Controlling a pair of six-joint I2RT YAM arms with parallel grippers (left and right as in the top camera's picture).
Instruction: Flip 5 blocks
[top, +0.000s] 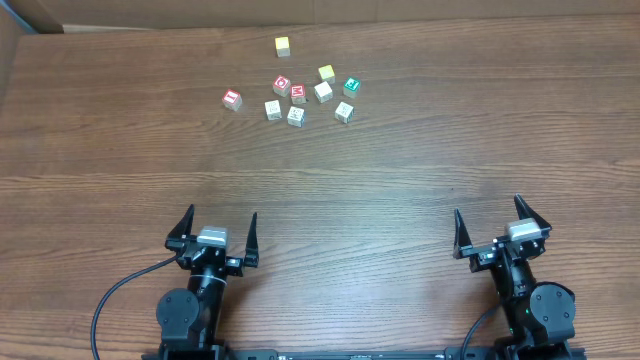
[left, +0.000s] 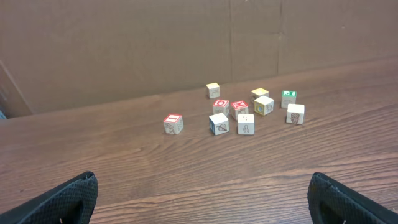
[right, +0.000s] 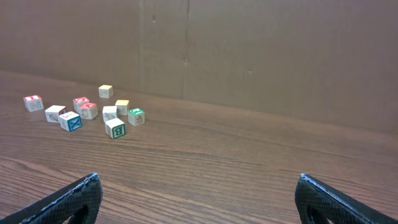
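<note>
Small wooden blocks lie in a loose cluster at the far middle of the table. A red-faced block (top: 232, 99) (left: 173, 123) (right: 33, 102) sits alone at the cluster's left. A green-faced block (top: 351, 86) (left: 288, 98) (right: 135, 116) is at its right, beside a pale yellowish block (top: 326, 73) (left: 260, 94). Two whitish blocks (top: 273, 109) (top: 296, 116) sit side by side at the front. My left gripper (top: 221, 214) (left: 203, 180) and right gripper (top: 488, 207) (right: 198, 179) stand open and empty near the table's front edge, far from every block.
Two red-lettered cubes (top: 282, 84) (top: 299, 94) sit inside the cluster, with more whitish cubes (top: 345, 112) (top: 323, 92). A yellow cube (top: 283, 45) stands apart farther back. A brown cardboard wall (left: 186, 43) rises behind the table. Bare wood lies between grippers and cluster.
</note>
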